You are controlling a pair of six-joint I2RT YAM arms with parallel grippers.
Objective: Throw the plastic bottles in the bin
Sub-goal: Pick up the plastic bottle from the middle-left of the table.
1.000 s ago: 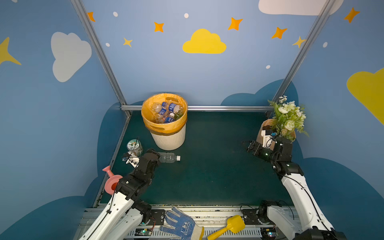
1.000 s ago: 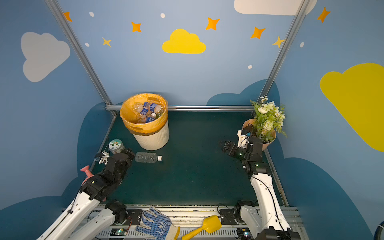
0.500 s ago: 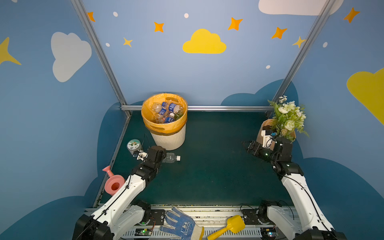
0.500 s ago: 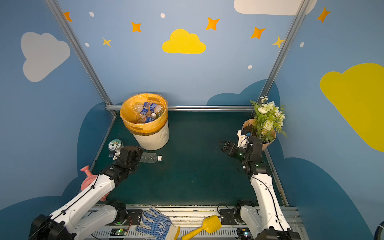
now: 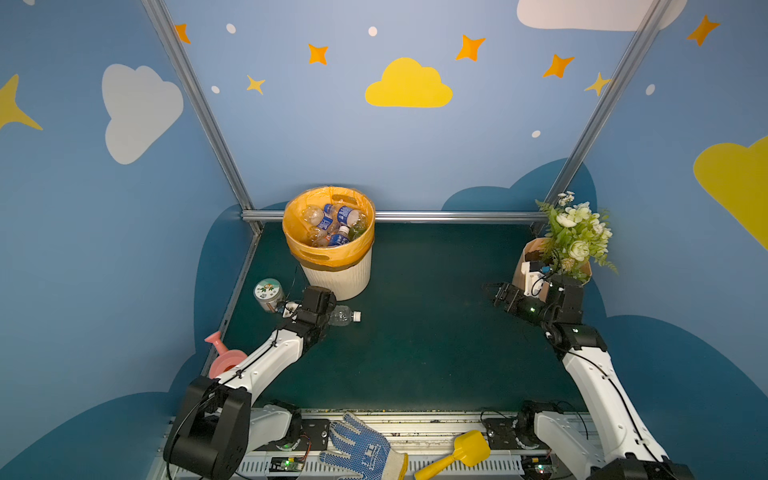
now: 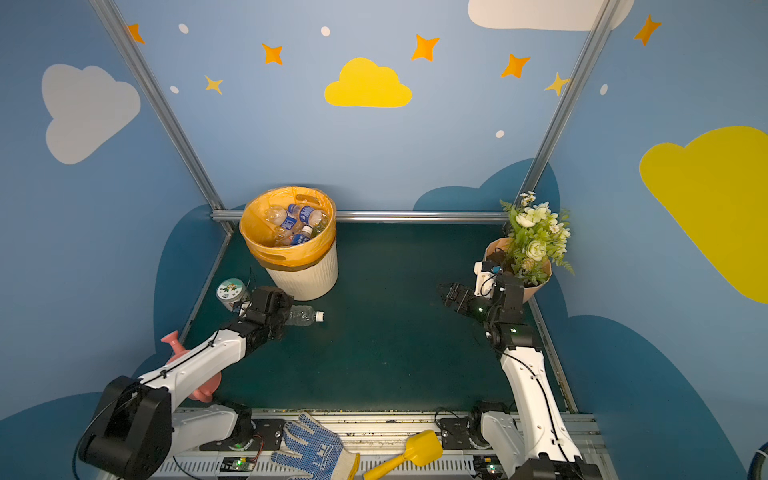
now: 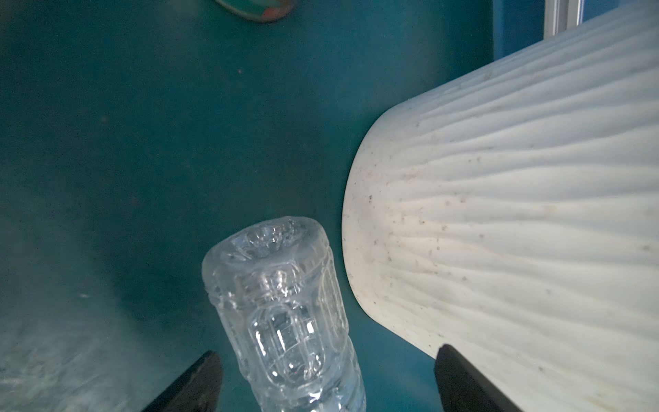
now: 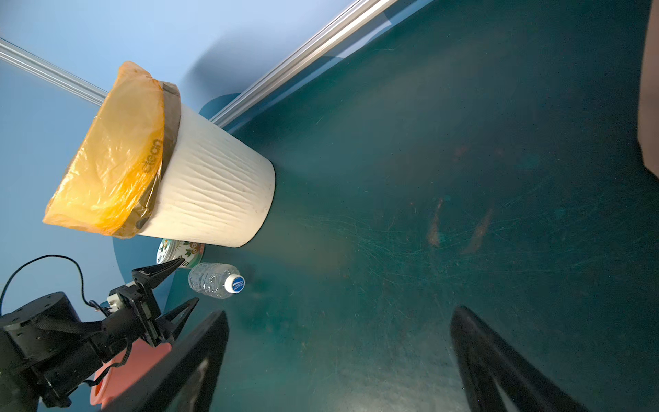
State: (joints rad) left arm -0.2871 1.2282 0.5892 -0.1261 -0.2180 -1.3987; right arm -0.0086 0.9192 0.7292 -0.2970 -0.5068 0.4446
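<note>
L claw point(image 7: 326, 351) is open, w/ one finger on each side of a clear bottle point(image 5: 344, 316). There are gaps both sides, so it isn't squeezing yet. The bottle lies on its side on the green surface point(image 5: 415, 353), white cap pointing to the middle, just beside the foot of the bin point(image 5: 340, 278). More bottles point(image 5: 334, 226) sit inside the bin's orange bag point(image 5: 328, 255). R claw point(image 8: 338, 356) is wide open & holds nothing, by the flower pot point(image 5: 524, 266). A small jar point(image 5: 268, 293) stands near the bin too.
</note>
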